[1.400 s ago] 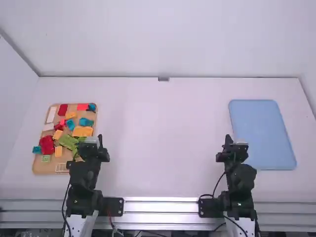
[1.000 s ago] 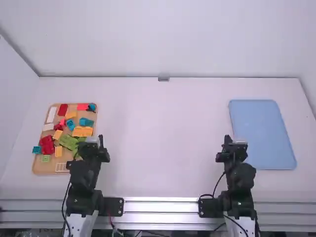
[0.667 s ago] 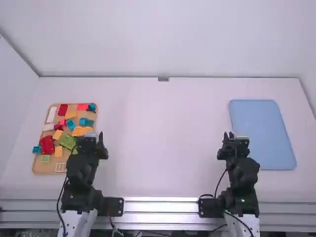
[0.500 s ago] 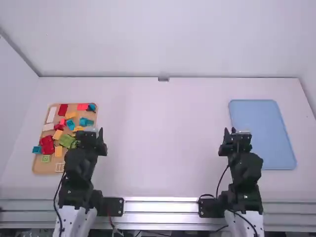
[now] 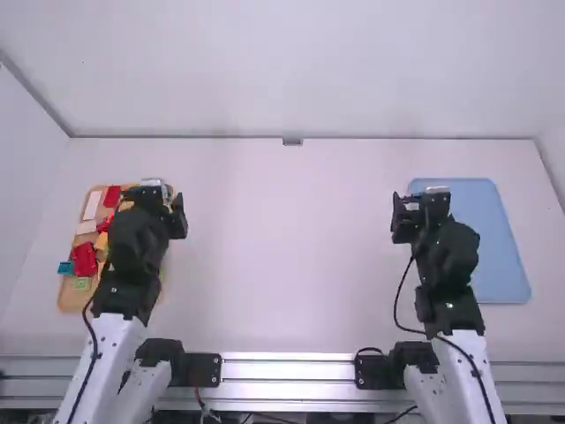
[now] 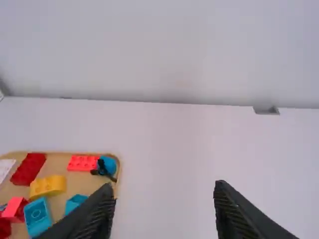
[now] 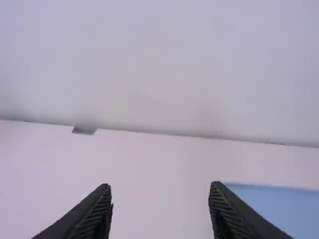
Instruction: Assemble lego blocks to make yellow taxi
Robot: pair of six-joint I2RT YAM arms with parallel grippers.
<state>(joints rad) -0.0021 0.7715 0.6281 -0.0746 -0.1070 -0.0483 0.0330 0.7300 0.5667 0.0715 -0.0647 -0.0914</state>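
High view: the left tool (image 5: 156, 201) is spread near the tan tray (image 5: 71, 299), right tool (image 5: 420, 208) likewise near the blue tray (image 5: 503, 256).

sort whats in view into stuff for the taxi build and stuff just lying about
Likely for the job:
- yellow block
- red block
- tan tray holding them
- blue mat, perhaps
- left gripper, right gripper

Apparently just there:
- grey piece at the table's far edge

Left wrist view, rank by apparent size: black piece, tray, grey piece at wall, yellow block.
1. Tray
2. Yellow block
Black piece and grey piece look too alike to rank; both smaller.
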